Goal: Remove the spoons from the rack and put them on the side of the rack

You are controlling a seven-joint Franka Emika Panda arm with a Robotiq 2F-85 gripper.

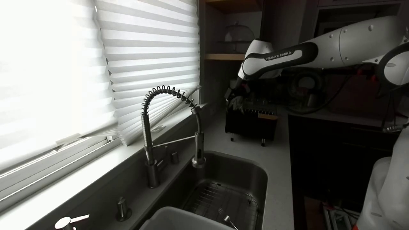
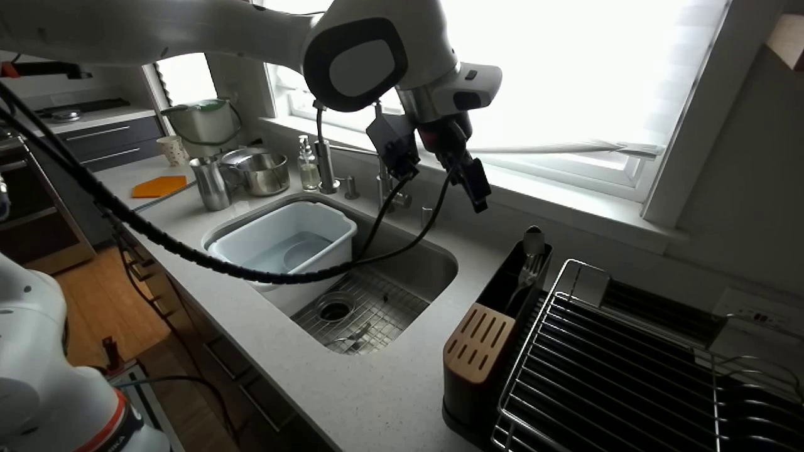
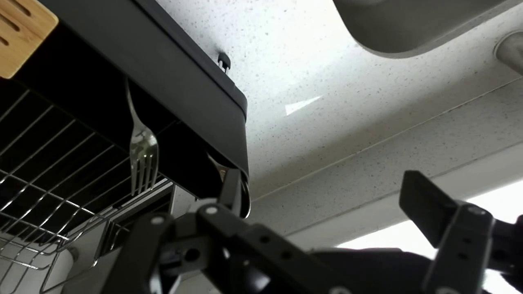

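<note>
The rack, a black boxy holder with a slotted wooden insert, stands on the counter in both exterior views (image 1: 250, 127) (image 2: 496, 295) and in the wrist view (image 3: 192, 90). A pale spoon-like head (image 2: 534, 243) sticks up at its window end. In the wrist view a spoon (image 3: 220, 167) is mostly hidden behind my left-hand finger. A fork (image 3: 144, 157) leans in the rack. My gripper (image 3: 322, 183) is open with nothing between its fingers. It is above the rack's window end in the exterior views (image 1: 232, 95) (image 2: 474, 188); one finger overlaps that end in the wrist view.
A wire dish rack (image 2: 565, 364) stands directly beside the utensil rack. The steel sink (image 1: 236, 163) holds a grey-white tub (image 2: 345, 245) and a loose fork (image 1: 227, 218). A coiled faucet (image 1: 145, 127) and the windowsill (image 2: 565, 207) are nearby. A cable (image 2: 282, 276) hangs from the arm.
</note>
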